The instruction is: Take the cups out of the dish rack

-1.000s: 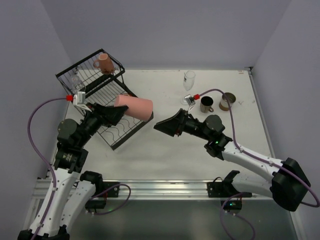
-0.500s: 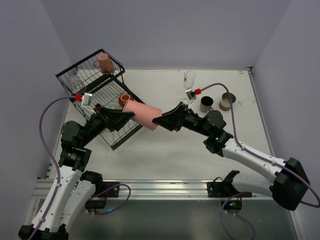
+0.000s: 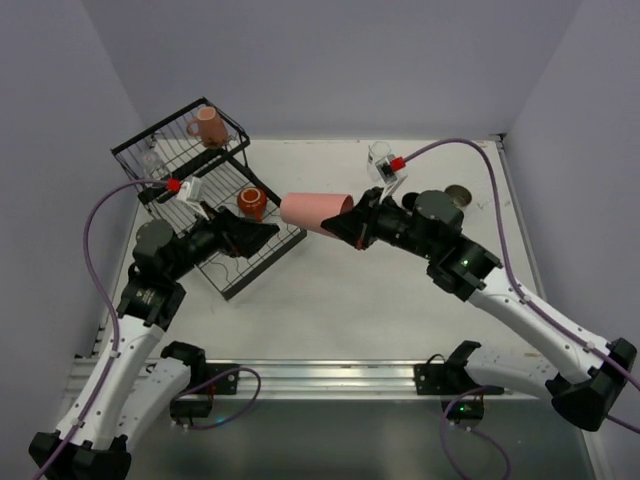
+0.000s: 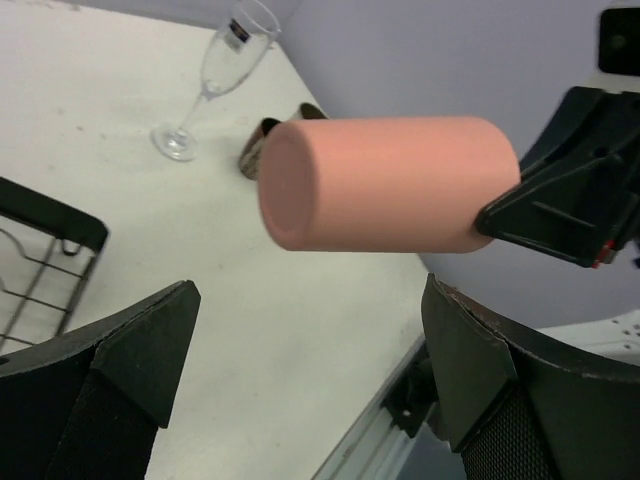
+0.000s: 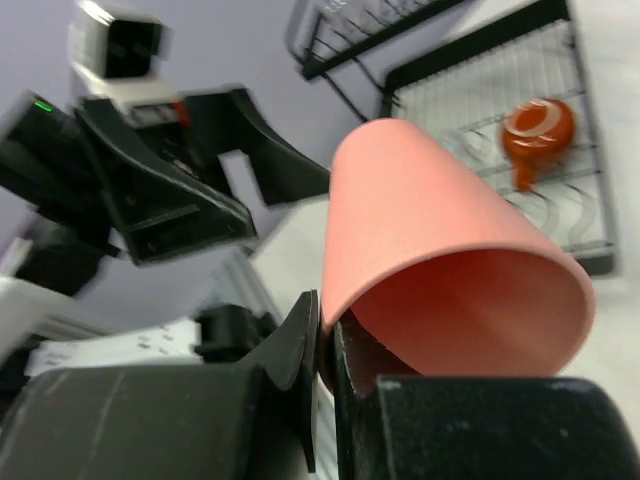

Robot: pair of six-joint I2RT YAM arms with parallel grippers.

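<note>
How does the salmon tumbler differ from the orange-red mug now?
The salmon tumbler hangs in the air, lying sideways, pinched at its rim by the right tool; the orange-red mug sits on the dish rack. The tumbler is paler and longer, the mug darker and squatter. Both are warm-coloured cups.

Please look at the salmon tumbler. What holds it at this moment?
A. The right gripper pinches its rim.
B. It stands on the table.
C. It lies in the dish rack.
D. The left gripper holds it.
A: the right gripper is shut on the rim of the tumbler, which hangs in the air on its side, while the left gripper is open and apart from it.
</note>
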